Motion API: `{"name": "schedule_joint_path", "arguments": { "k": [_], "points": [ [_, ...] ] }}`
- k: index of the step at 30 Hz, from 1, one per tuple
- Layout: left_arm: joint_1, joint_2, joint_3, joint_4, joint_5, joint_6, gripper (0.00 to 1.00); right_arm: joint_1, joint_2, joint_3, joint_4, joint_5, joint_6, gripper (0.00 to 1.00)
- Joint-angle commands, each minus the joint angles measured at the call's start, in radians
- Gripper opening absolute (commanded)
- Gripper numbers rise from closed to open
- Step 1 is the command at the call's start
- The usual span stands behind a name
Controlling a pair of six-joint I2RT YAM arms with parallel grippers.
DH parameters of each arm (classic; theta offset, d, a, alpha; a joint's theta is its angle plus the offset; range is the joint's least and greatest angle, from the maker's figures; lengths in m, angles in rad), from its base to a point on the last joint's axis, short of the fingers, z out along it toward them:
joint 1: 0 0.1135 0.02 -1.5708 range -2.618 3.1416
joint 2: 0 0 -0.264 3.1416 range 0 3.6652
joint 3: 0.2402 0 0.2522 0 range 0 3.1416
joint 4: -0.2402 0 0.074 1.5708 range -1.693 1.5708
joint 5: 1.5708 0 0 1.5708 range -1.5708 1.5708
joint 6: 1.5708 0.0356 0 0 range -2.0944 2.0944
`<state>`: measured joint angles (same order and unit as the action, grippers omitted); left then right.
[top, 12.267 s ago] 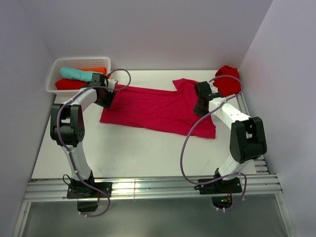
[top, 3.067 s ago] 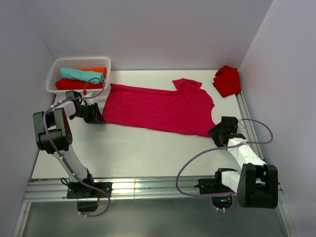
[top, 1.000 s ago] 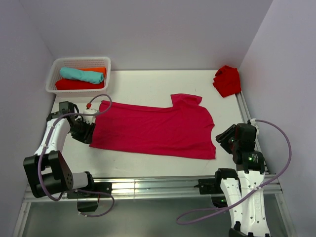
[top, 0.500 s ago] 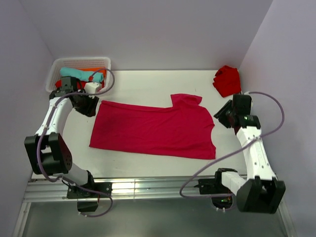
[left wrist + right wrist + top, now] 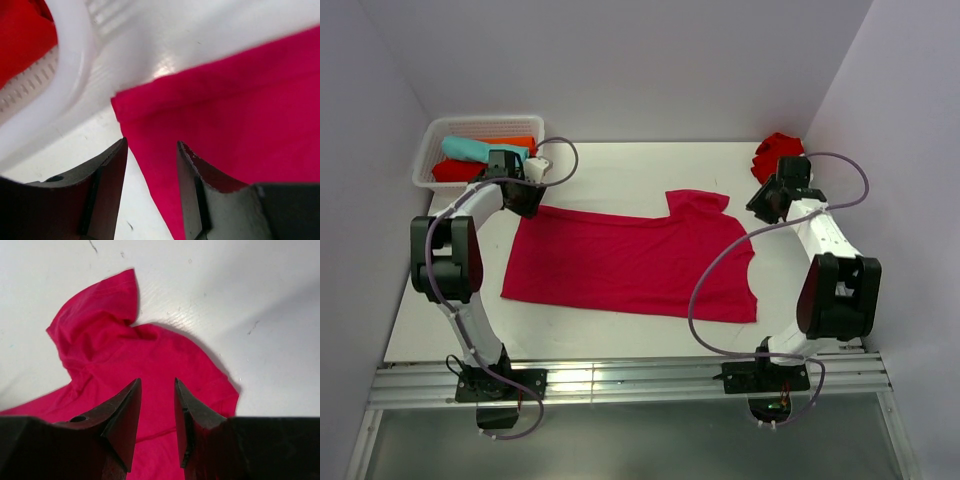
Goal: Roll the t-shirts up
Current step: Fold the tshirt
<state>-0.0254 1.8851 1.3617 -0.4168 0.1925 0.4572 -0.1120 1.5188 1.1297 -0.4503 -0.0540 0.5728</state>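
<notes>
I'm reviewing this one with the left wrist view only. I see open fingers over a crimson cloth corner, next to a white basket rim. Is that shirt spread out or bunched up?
Observer: Spread out. The top view shows the crimson t-shirt lying flat on the table, with one sleeve sticking out at its far edge.
Operator: Where is the other arm?
Observer: The right gripper hangs open near that sleeve, holding nothing.
Operator: What's in the basket?
Observer: The basket holds a teal roll, an orange tee and a red tee.
</notes>
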Motion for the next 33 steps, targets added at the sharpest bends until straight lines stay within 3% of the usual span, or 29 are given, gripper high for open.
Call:
{"name": "schedule_joint_path", "arguments": {
  "k": [1, 24, 29, 33],
  "points": [
    [0.001, 0.026, 0.043, 0.136, -0.056, -0.029, 0.49, -0.006, 0.033, 0.054, 0.070, -0.017, -0.028, 0.40],
    [0.002, 0.146, 0.091, 0.184, -0.074, -0.075, 0.45, 0.017, 0.182, 0.136, 0.099, -0.018, -0.033, 0.39],
    [0.002, 0.155, 0.106, 0.174, -0.065, -0.078, 0.36, 0.023, 0.214, 0.163, 0.088, -0.012, -0.039, 0.38],
    [0.002, 0.148, 0.100, 0.177, -0.061, -0.081, 0.21, 0.026, 0.233, 0.174, 0.091, -0.007, -0.044, 0.38]
  ]
}}
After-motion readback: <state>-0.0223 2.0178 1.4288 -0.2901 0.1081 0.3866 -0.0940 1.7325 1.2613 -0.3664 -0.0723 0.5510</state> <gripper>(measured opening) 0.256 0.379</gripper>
